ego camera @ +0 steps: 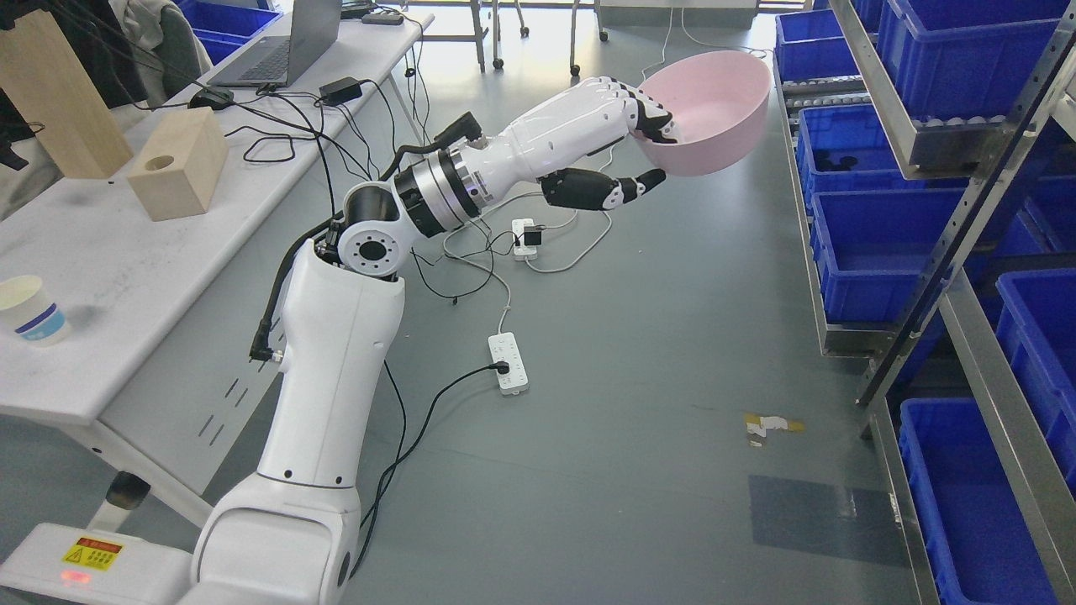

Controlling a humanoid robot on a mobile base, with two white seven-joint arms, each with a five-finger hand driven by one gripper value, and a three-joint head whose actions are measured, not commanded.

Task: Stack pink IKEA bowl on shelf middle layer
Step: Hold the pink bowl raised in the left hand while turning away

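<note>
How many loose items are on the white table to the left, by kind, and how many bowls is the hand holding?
Light wooden blocks: 2, a tall plank-like block and a cube with a round hole
White paper cup with blue band: 1
Grey open laptop: 1
Pink plastic bowl, held in the left hand: 1
Total: 5

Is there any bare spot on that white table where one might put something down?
Yes. The table is bare between the paper cup and the wooden block, out to its near edge. Farther back, cables and a laptop crowd it. The left hand holds the pink bowl toward the shelf's blue bins.
</note>
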